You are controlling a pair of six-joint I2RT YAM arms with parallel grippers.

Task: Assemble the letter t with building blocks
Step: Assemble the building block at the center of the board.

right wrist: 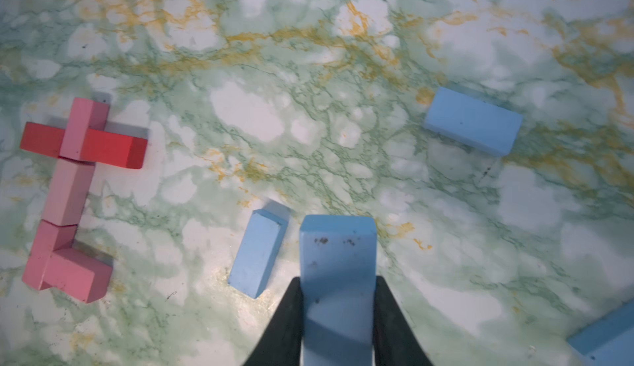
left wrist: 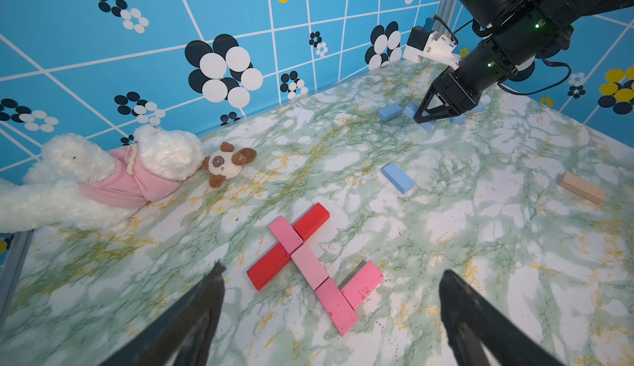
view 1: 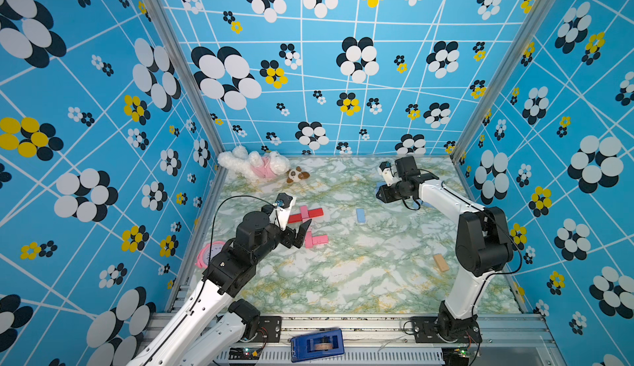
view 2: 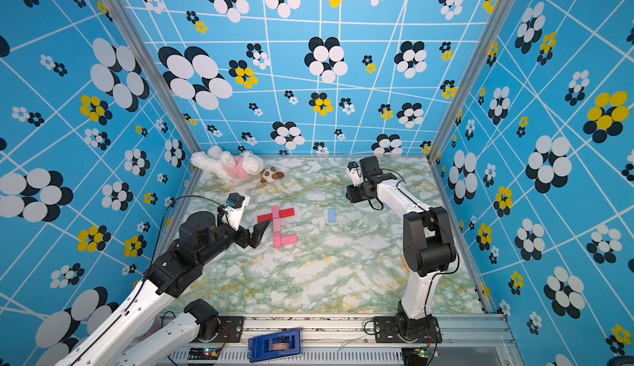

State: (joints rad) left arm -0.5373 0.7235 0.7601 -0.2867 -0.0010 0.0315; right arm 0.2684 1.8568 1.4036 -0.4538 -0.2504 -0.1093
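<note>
Four matte pink blocks (left wrist: 310, 267) and two red blocks (left wrist: 310, 222) form a flat cross on the marbled surface (left wrist: 480, 244). Beside it the left tool (left wrist: 332, 271) is spread wide; well apart, the right tool (right wrist: 338, 279) pinches a rectangular light blue block (right wrist: 338, 244).

White plush toy (view 1: 254, 167) lies by small brown-eared plush (view 1: 297, 175); pink clock (view 1: 209, 252) apart

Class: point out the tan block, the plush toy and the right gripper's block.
Tan block (left wrist: 582, 185): left wrist view, top face.
Plush toy (view 1: 262, 171): in a top view, pink jacket.
Held blue block (right wrist: 338, 268): right wrist view, broad face.
</note>
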